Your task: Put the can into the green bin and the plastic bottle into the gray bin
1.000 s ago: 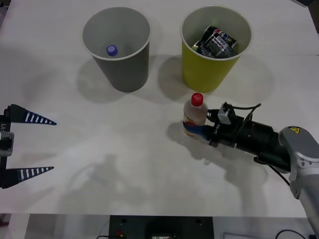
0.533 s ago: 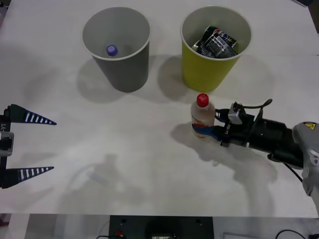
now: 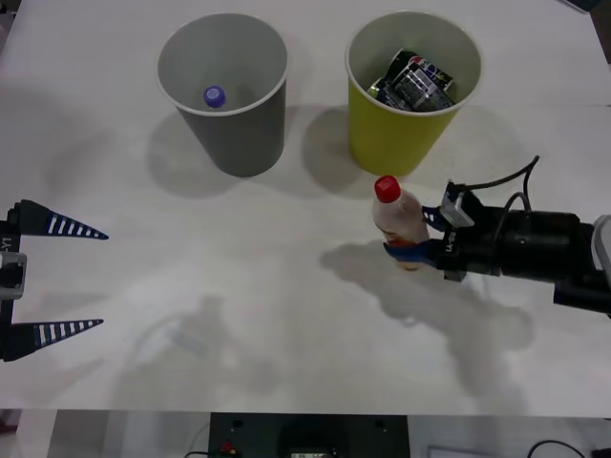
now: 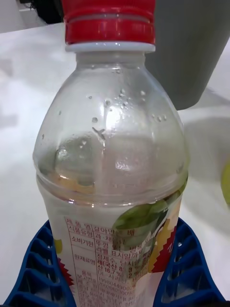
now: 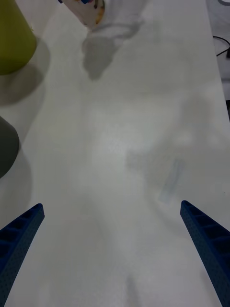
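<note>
The plastic bottle (image 3: 399, 221) is clamped low on its label by the right claw (image 3: 412, 250), whose blue ribbed fingers (image 4: 189, 268) are pressed against both sides of it in the right wrist view. The bottle is seen with its red cap (image 3: 386, 187) uppermost and tilted slightly toward the bins. It is held just in front of the green bin (image 3: 412, 91), with its shadow cast on the white table (image 3: 239, 286) below and to the left of it. Whether its base is touching the table cannot be told.

Crushed dark cans (image 3: 416, 80) are seen lying inside the green bin. The gray bin (image 3: 225, 88) stands upright beside it, to its left and a little apart, and a purple-blue cap (image 3: 214, 95) is seen at its bottom.

The left claw (image 3: 57, 277) is held at the table's left edge, well apart from the bins and the bottle, with its two blue fingers (image 5: 208, 240) spread wide and nothing between them. In the left wrist view a part of the green bin's wall (image 5: 14, 41) and the bottle's lower end (image 5: 88, 9) are seen farther off across the table.
</note>
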Controlling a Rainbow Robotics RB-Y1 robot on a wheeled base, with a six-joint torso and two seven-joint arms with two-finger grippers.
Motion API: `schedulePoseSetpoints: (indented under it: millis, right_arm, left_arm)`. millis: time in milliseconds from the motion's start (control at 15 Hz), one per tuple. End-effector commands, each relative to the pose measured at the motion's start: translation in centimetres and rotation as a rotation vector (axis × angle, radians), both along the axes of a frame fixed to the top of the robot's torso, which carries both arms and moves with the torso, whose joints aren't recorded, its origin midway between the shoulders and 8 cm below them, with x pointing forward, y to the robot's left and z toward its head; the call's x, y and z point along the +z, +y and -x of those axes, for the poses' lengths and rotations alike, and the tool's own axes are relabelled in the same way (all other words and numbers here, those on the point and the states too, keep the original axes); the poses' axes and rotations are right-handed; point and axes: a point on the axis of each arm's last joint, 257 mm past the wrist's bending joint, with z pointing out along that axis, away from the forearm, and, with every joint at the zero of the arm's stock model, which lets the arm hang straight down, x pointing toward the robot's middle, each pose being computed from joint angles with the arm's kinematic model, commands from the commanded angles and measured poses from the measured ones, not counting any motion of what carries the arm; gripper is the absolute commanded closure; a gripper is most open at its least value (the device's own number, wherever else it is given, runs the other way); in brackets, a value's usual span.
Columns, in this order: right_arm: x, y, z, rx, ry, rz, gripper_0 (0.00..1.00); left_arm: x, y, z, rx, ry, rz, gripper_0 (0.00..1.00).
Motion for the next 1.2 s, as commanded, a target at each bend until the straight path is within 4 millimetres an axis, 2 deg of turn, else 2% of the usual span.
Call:
schedulePoseSetpoints:
  millis: [67, 733, 1200]
  right_arm:
    - [1.1, 0.2, 1.3, -0.033, 0.056, 0.029, 1.0]
    - [7.2, 1.1, 4.9, -0.138, 0.246, 0.059, 1.0]
    - [11.7, 3.0, 4.7, -0.159, 0.315, 0.082, 1.0]
  left_arm:
    - [0.0, 0.0, 0.0, 0.0, 0.0, 0.0, 0.02]
    - [0.0, 0.0, 0.0, 0.0, 0.0, 0.0, 0.02]
    - [0.0, 0.0, 0.0, 0.0, 0.0, 0.0, 0.02]
